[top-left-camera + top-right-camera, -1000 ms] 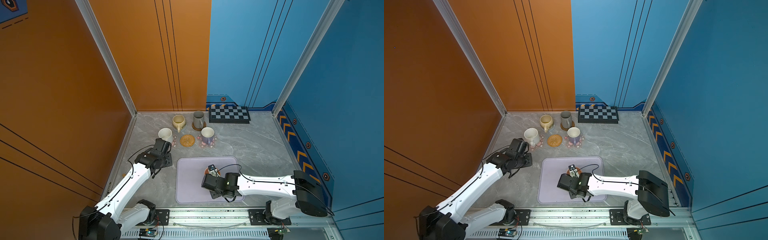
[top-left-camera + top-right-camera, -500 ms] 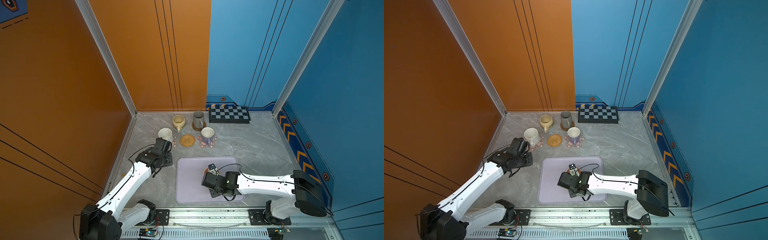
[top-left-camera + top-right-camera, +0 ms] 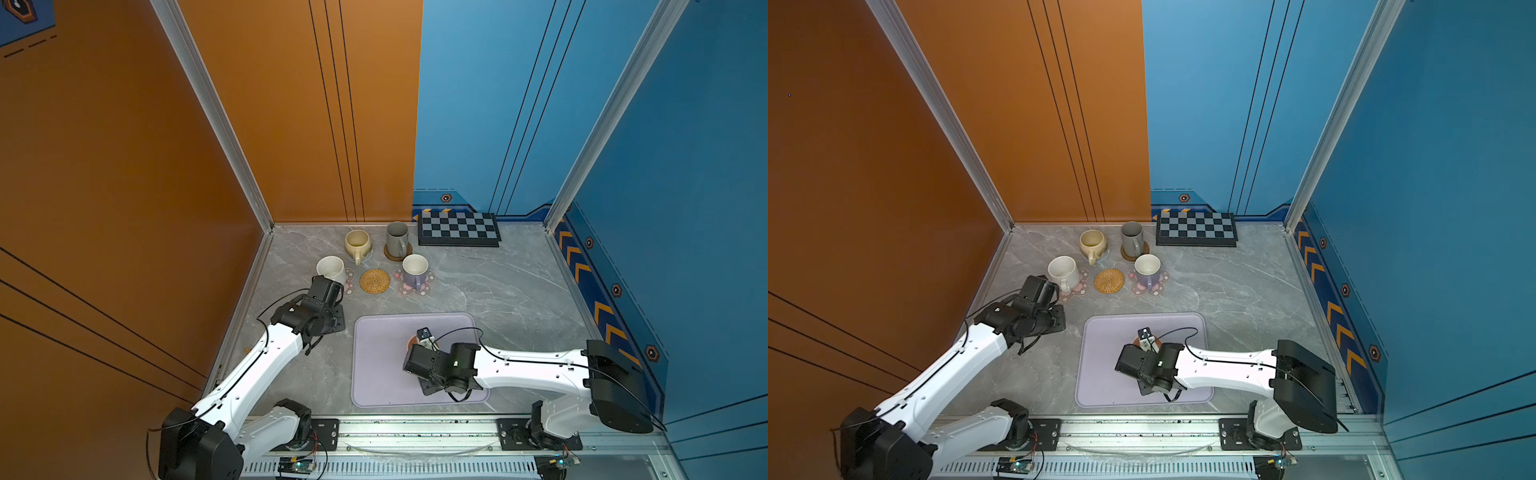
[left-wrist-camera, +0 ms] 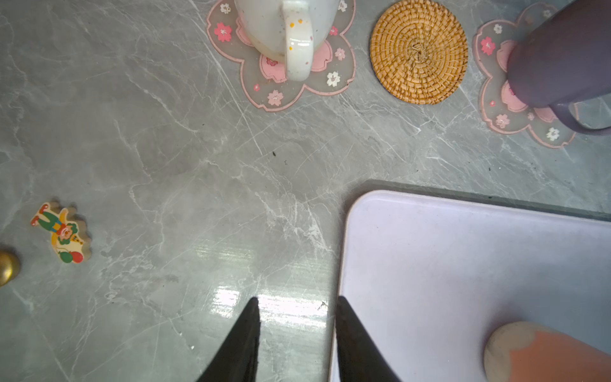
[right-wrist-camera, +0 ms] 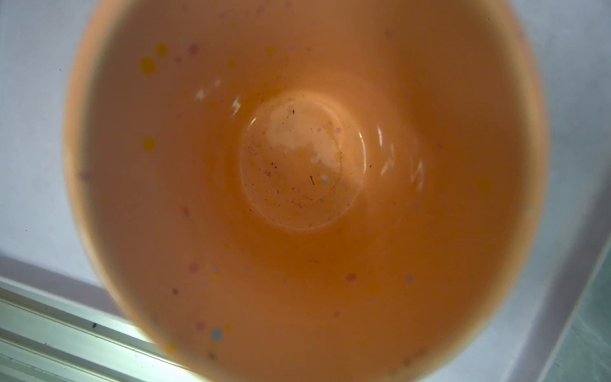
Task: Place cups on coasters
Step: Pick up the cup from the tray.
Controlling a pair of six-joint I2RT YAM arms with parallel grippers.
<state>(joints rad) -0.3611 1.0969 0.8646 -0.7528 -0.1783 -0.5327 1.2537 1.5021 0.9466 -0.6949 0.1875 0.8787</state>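
Grey marble tabletop (image 3: 498, 282) filled the cell between the orange and blue walls, with a checkered board (image 3: 459, 229) lying against the far wall. We saw four mugs standing upright on coasters toward the far left. The beige mug (image 3: 357, 244) was on the grey spiral coaster (image 3: 368, 259), and the tall grey mug (image 3: 397, 239) was on the brown disc coaster (image 3: 406, 254). The white speckled mug (image 3: 331, 268) sat on the left flower coaster (image 3: 348, 283), and the lavender mug (image 3: 414, 270) sat on the right flower coaster (image 3: 427, 287). Between the two flower coasters lay the rattan coaster (image 3: 375, 281), its whole woven face showing. Nearer the arms, the lavender tray (image 3: 374, 374) carried the orange mug (image 3: 411, 341), which stood toward the tray's far edge. The right gripper (image 3: 423, 342) hung directly over it, and its wrist camera looked straight down into the speckled orange bowl. We found that claw closed partway, its fingers still slightly apart. Its fingers were hidden by the mug, so we could not tell whether they pinched the handle or the rim. The left gripper (image 4: 296, 301) hovered over bare marble just beside the tray's left edge. Its two black fingers were apart, and only tabletop showed between them. In the left wrist view we also noticed a small clown figure (image 4: 61, 233) and a brass ball (image 4: 6, 266) lying on the marble, well apart from the coasters.
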